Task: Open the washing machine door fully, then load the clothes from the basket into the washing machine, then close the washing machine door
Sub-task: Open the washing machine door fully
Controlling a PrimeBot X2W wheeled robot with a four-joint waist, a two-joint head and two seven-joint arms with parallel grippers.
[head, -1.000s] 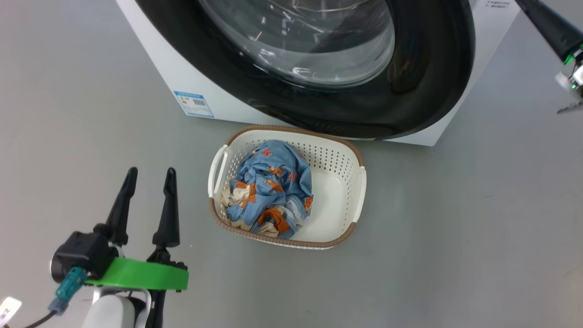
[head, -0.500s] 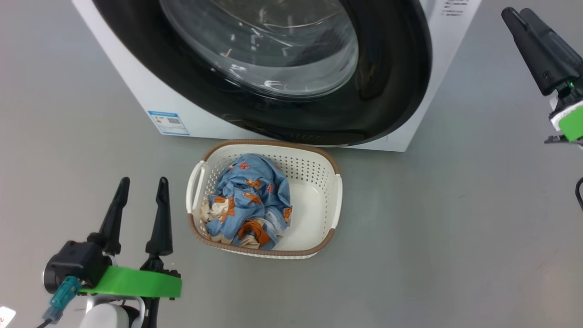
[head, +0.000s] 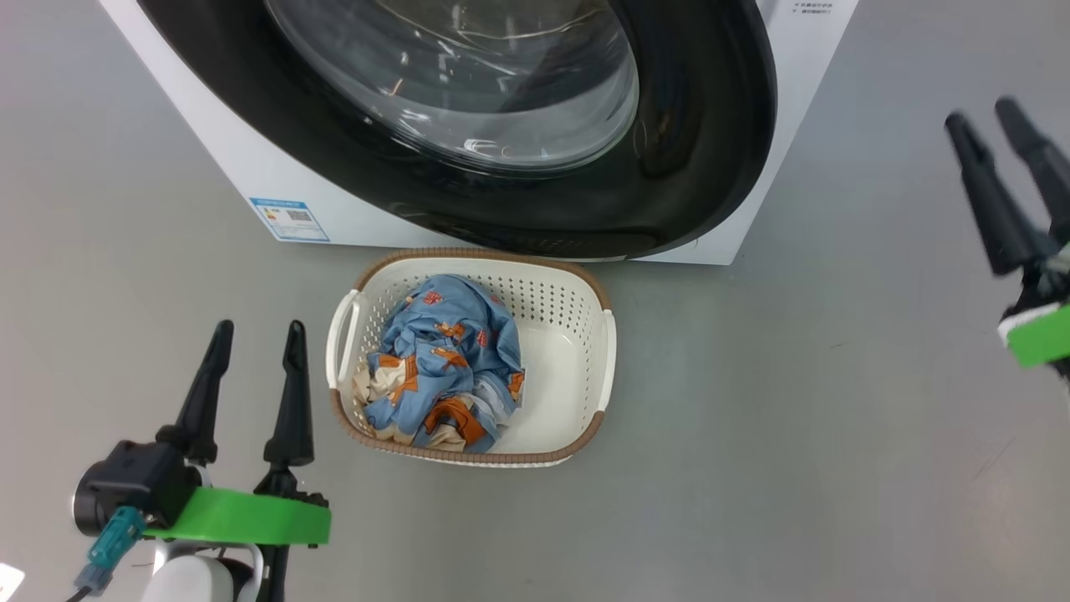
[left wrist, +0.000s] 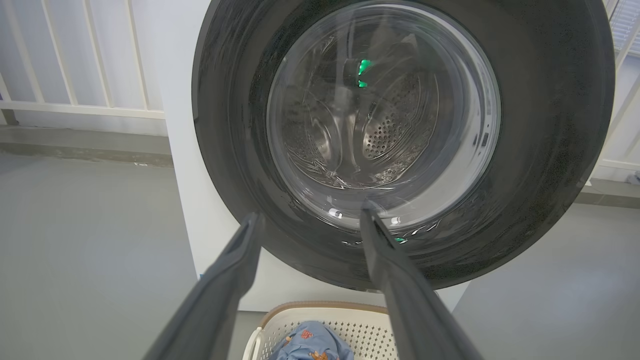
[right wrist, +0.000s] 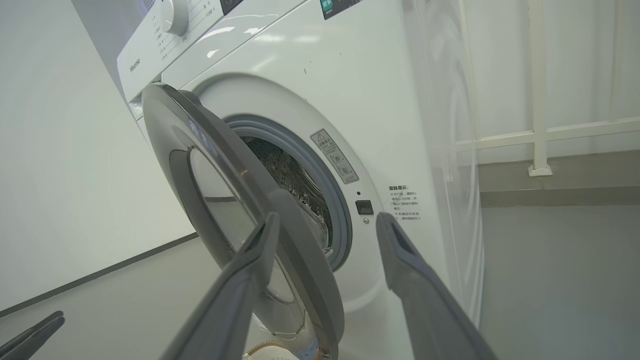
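Note:
The washing machine [head: 242, 171] stands at the top of the head view, and its door [head: 702, 159], black-rimmed with a glass bowl centre, hangs out over the floor. In the right wrist view the door [right wrist: 210, 165] is partly swung out, baring the blue-grey gasket [right wrist: 336, 210] and the drum. The cream basket [head: 468, 256] sits on the floor just before the door, with the blue, orange and cream clothes [head: 447, 368] heaped in its left half. My left gripper [head: 259, 328] is open, left of the basket, holding nothing. My right gripper [head: 982, 114] is open at the far right, level with the door's edge.
Grey floor surrounds the machine and basket. A blue energy sticker [head: 288, 219] marks the machine's lower left front. White railings [left wrist: 75, 105] run along the wall behind the machine. The control dial [right wrist: 177, 15] sits at the machine's top.
The head camera has shifted, sliding the machine and basket leftward. My right gripper has come down from the upper right corner, and its fingers now show apart. The left gripper has barely moved.

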